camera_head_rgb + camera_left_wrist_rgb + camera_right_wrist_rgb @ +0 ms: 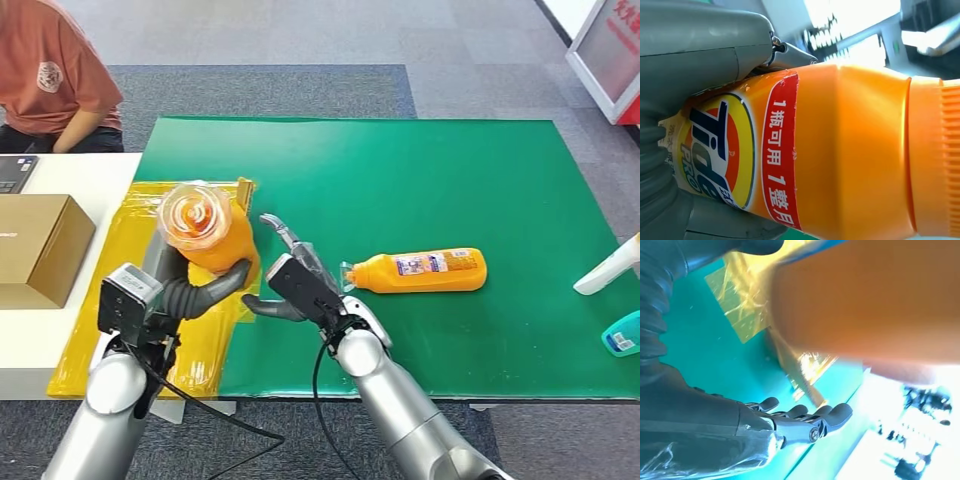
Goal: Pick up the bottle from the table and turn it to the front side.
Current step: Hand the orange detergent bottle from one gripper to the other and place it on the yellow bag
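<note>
Bottle: the orange bottle (213, 232) is off the counter, lifted in the left hand over the yellow sheet (136, 290), its cap end towards the head camera; the left wrist view shows a "Tide" label (715, 150) and the cap end.
Left hand: the left hand (185, 285) is grasping the bottle, fingers wrapped under and around its body.
Right hand: the right hand (290, 280) is released, fingers spread, just beside the bottle and not plainly touching it.
Risk: the bottle looks smooth and held from one side, so turning it could let it slip or roll out; the right hand closing off-centre might knock it loose.
Surface: green counter (423, 170); a second orange bottle (419, 271) lies flat on it; a cardboard box (38, 245) on a white table.
Room: grey carpet; a person in an orange shirt (53, 65) seated behind.
</note>
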